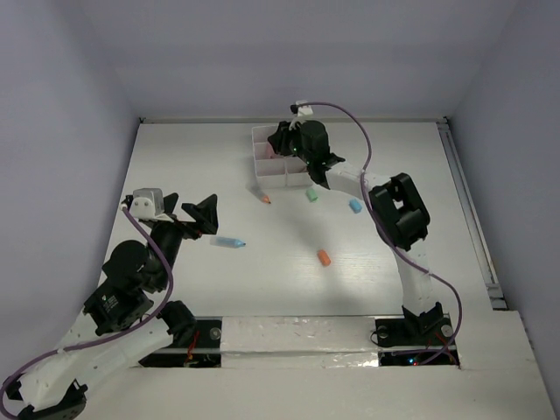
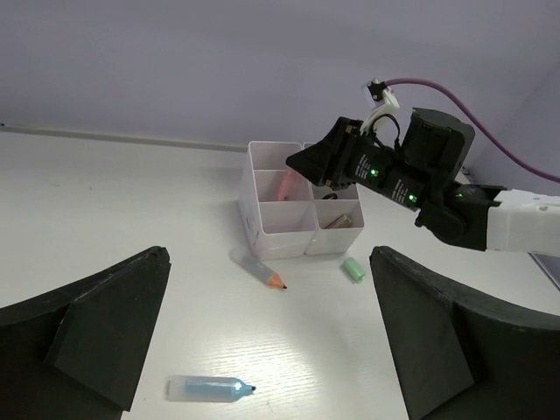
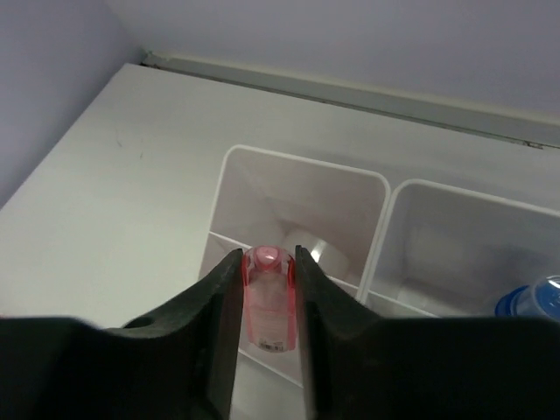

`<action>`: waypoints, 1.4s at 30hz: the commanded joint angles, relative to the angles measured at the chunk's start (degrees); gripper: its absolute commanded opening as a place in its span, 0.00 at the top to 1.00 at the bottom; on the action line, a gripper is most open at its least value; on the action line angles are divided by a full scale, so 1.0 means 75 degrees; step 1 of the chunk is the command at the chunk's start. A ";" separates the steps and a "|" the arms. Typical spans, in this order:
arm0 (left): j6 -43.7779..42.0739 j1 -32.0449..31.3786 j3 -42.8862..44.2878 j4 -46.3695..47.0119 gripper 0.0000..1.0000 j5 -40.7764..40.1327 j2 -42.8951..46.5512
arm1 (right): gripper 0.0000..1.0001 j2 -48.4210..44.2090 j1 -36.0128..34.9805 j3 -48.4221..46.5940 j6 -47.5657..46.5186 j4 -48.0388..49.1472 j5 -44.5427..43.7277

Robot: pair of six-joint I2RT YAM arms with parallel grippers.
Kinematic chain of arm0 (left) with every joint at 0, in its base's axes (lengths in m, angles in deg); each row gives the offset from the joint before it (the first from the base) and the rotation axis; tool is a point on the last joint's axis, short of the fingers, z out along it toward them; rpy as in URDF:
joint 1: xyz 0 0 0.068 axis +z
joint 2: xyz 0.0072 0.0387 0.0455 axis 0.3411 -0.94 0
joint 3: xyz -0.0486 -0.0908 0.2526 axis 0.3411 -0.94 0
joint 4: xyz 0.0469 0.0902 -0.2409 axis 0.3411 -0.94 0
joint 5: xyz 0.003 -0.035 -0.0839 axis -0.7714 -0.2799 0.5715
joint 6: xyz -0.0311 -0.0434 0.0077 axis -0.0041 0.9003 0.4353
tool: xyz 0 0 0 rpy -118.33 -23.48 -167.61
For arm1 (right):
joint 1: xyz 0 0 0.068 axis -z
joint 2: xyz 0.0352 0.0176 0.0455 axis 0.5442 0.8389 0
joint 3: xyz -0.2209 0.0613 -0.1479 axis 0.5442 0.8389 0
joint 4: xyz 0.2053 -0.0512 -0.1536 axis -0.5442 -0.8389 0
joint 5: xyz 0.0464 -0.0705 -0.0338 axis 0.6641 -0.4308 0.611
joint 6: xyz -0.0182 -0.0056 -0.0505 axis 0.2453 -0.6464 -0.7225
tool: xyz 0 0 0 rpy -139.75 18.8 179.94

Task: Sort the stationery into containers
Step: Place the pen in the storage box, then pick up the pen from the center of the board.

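Two jaws of the left gripper (image 1: pixel 188 210) stand wide apart and empty at centre left of the top view, the light-blue marker (image 1: pixel 227 241) just beside them. Right of it lies the orange bit (image 1: pixel 324 257). Higher up, the right gripper (image 3: pixel 267 255) is clamped on the pink marker (image 3: pixel 267 306), over the left column of the organiser box (image 3: pixel 302 166).

The left arm (image 1: pixel 131 280) sits folded low on the near left side, and its pincer (image 2: pixel 269 255) has the fingers spread wide apart. The right arm (image 1: pixel 398 214) reaches far forward, its pincer (image 3: pixel 267 255) tilted downward and closed on a pink marker (image 3: pixel 267 302).
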State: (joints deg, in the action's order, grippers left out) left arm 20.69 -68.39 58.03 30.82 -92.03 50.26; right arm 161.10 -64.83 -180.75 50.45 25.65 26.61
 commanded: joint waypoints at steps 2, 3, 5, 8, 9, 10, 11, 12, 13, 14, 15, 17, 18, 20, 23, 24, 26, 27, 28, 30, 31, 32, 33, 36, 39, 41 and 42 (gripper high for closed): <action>-0.0046 0.0108 -0.0011 0.0312 0.01 0.0100 -0.0035 | 0.48 -0.0411 -0.0100 0.0180 -0.0125 0.0883 -0.0073; -0.0046 0.0108 -0.0011 0.0313 0.01 0.0158 -0.0035 | 0.42 -0.0494 -0.0100 0.0192 -0.0125 0.0860 -0.0003; -0.0046 0.0178 0.0001 0.0324 0.01 0.0252 -0.0082 | 0.29 -0.0670 -0.0170 0.0122 -0.0160 0.0592 0.0149; -0.0034 0.0249 0.0036 0.0278 0.01 0.0382 -0.0117 | 0.21 -0.1045 -0.0170 -0.0066 -0.0125 0.0019 0.0173; -0.0034 0.0249 0.0059 0.0266 0.01 0.0382 -0.0106 | 0.21 -0.1301 -0.0170 -0.0031 -0.0090 -0.0077 0.0185; -0.0011 0.0249 0.0059 0.0254 0.01 0.0370 -0.0094 | 0.20 -0.1454 -0.0170 0.0027 -0.0078 -0.0182 0.0196; 0.0001 0.0249 0.0059 0.0242 0.01 0.0382 -0.0047 | 0.20 -0.1641 -0.0170 0.0109 -0.0020 -0.0415 0.0197; 0.0001 0.0249 0.0048 0.0219 0.01 0.0370 -0.0024 | 0.23 -0.2061 -0.0170 0.0388 0.0004 -0.0545 0.0197; 0.0013 0.0249 0.0048 0.0219 0.01 0.0393 0.0011 | 0.28 -0.2309 -0.0170 0.0588 0.0016 -0.0709 0.0162; 0.0024 0.0249 0.0048 0.0207 0.01 0.0417 0.0070 | 0.35 -0.2590 -0.0170 0.0822 0.0051 -0.1082 0.0011; 0.0024 0.0249 0.0048 0.0207 0.01 0.0498 0.0093 | 0.54 -0.3161 -0.0170 0.1324 0.0063 -0.1318 -0.0072; 0.0059 0.0249 0.0059 0.0195 0.01 0.0580 0.0129 | 0.76 -0.3726 -0.0170 0.1830 0.0144 -0.2367 -0.0550; 0.0060 0.0249 0.0071 0.0195 0.01 0.0720 0.0129 | 0.85 -0.4019 -0.0170 0.2111 0.0191 -0.2734 -0.0704; 0.0071 0.0249 0.0083 0.0172 0.01 0.0873 0.0140 | 1.00 -0.4770 0.0062 0.2824 0.0563 -0.4204 -0.1206; 0.0095 0.0249 0.0118 0.0148 0.01 0.1108 0.0176 | 1.00 -0.5658 0.0821 0.3737 0.0975 -0.5639 -0.1315; 0.0106 0.0249 0.0141 0.0137 0.01 0.1224 0.0187 | 1.00 -0.5918 0.1081 0.3998 0.1104 -0.5830 -0.1176; 0.0118 0.0249 0.0153 0.0148 0.01 0.1319 0.0222 | 1.00 -0.6469 0.1585 0.4455 0.1409 -0.6414 -0.0557; 0.0118 0.0249 0.0176 0.0137 0.01 0.1412 0.0223 | 1.00 -0.7028 0.1866 0.4852 0.1642 -0.6557 -0.0495; 0.0141 0.0249 0.0200 0.0114 0.01 0.1459 0.0211 | 0.95 -0.7277 0.1973 0.4984 0.1737 -0.6976 -0.0506; 0.0176 0.0249 0.0212 0.0055 0.01 0.1553 0.0211 | 0.89 -0.7607 0.2114 0.5113 0.1972 -0.7412 -0.0764; 0.0223 0.0249 0.0212 0.0043 0.01 0.1716 0.0211 | 0.80 -0.7794 0.2266 0.5183 0.1984 -0.7588 -0.0822; 0.0235 0.0318 0.0212 0.0043 0.01 0.1834 0.0188 | 0.77 -0.7830 0.2383 0.5207 0.1973 -0.7914 -0.0869; 0.0247 0.0319 0.0223 0.0043 0.01 0.2055 0.0176 | 0.72 -0.7831 0.2512 0.5196 0.1984 -0.8068 -0.0870; 0.0305 0.0319 0.0293 -0.0050 0.01 0.2209 0.0152 | 0.62 -0.7655 0.3308 0.5231 0.1949 -0.8480 -0.0507; 0.0399 0.0389 0.0305 -0.0109 0.01 0.2268 0.0258 | 0.44 -0.7585 0.4373 0.5442 0.1985 -0.8398 0.0324; 0.0434 0.0471 0.0317 -0.0098 0.01 0.2315 0.0386 | 0.32 -0.7422 0.5241 0.5523 0.1961 -0.8410 0.0512; 0.0469 0.0552 0.0317 -0.0109 0.01 0.2385 0.0433 | 0.28 -0.7351 0.5510 0.5512 0.1857 -0.8410 0.0501</action>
State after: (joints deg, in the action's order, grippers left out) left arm 23.10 -65.28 58.12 28.61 -76.05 51.88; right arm 105.00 -28.79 -140.01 64.61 -35.38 26.81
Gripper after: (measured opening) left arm 0.989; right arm 0.694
